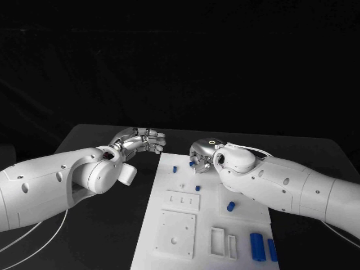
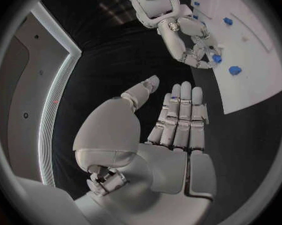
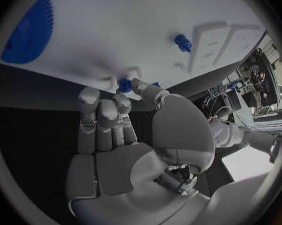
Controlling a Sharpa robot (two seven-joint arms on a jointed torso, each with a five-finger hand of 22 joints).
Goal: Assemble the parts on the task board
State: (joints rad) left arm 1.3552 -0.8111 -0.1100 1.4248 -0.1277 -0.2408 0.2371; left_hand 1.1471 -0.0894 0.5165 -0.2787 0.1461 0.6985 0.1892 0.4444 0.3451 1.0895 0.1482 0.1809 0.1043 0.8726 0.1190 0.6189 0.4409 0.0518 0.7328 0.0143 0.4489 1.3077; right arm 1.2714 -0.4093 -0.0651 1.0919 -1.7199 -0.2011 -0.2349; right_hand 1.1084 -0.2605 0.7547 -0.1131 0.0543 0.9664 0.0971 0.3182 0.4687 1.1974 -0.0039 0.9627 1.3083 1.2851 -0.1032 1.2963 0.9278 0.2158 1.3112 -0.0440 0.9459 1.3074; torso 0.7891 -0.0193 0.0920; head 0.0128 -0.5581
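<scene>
Right robot hand (image 3: 125, 130) pinches a small blue part (image 3: 124, 85) over the task board (image 1: 204, 216); left robot hand (image 2: 178, 120) hovers beside the board, fingers extended, holding nothing.

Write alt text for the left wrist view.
The left hand is open over the black table, holding nothing. Beyond it, the right hand pinches a small blue part at the edge of the white task board.
</scene>
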